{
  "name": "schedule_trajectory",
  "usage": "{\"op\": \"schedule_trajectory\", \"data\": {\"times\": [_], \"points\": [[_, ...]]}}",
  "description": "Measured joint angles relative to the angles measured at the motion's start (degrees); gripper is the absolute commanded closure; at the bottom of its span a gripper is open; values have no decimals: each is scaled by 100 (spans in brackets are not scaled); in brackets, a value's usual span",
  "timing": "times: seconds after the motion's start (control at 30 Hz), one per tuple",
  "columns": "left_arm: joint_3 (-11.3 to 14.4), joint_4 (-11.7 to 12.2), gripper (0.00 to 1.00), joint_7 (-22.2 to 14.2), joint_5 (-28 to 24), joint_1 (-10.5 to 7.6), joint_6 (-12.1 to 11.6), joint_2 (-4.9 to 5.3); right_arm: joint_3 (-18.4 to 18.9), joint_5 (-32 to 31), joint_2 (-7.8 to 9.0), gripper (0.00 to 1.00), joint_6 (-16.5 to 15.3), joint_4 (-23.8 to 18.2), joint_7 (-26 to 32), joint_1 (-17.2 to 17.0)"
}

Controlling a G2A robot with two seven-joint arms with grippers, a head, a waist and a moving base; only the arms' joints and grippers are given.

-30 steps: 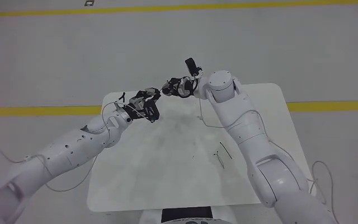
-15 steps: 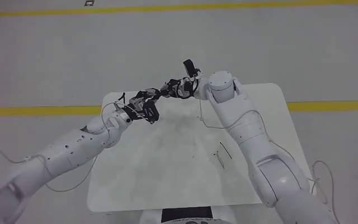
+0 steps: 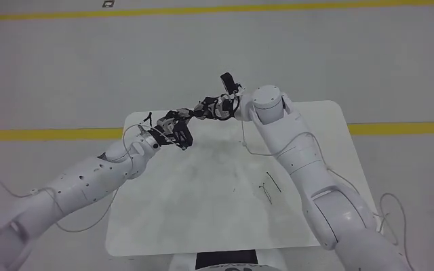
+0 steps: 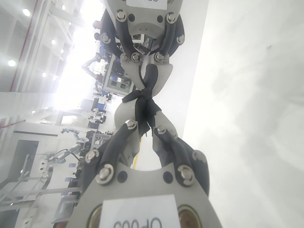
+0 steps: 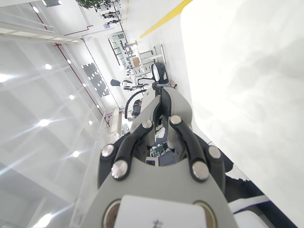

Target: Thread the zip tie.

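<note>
1 zip tie (image 4: 142, 96) bridges left claw (image 4: 144, 113), right claw (image 4: 147, 83).

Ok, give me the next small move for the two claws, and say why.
Probably open the right claw where it is, as the left claw is now shut on the zip tie. The claws meet tip to tip, each shut on it, with its black ends crossing between them. Whether the tail is through the head cannot be told.
</note>
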Motion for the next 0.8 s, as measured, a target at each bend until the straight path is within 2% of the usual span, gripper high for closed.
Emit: {"op": "schedule_trajectory", "data": {"times": [0.03,0.07,0.1,0.13,0.2,0.23,0.3,0.33,0.57,0.6,0.63,0.67,0.73,0.8], "points": [[0,1,100,0,0,1,1,0,-8,9,3,100,0,3,-2,4],[0,2,100,3,0,3,1,0,-20,20,7,96,0,8,-5,8],[0,3,100,7,0,4,1,1,-29,27,10,71,0,12,-7,10],[0,4,100,12,0,6,-1,2,-38,32,13,60,0,16,-9,13],[0,8,100,24,0,7,-9,4,-60,41,21,68,0,22,-15,21],[0,10,100,32,0,7,-12,6,-69,48,26,75,0,21,-20,23],[0,10,100,42,0,7,-15,8,-79,65,34,97,0,11,-30,23],[0,10,100,47,0,7,-16,9,-83,73,38,100,0,4,-36,21],[0,-2,100,81,0,10,-33,14,-124,115,73,100,0,-44,-78,13],[0,-4,100,82,0,11,-35,14,-128,120,77,96,0,-48,-83,13],[0,-7,100,82,0,11,-37,14,-132,125,82,85,0,-52,-88,13],[0,-10,100,82,0,12,-40,14,-136,132,88,82,0,-59,-97,14],[0,-15,100,82,0,15,-48,14,-143,139,100,64,0,-72,-117,12],[0,-19,100,78,0,20,-53,14,-153,131,111,53,0,-83,-134,11]]}}
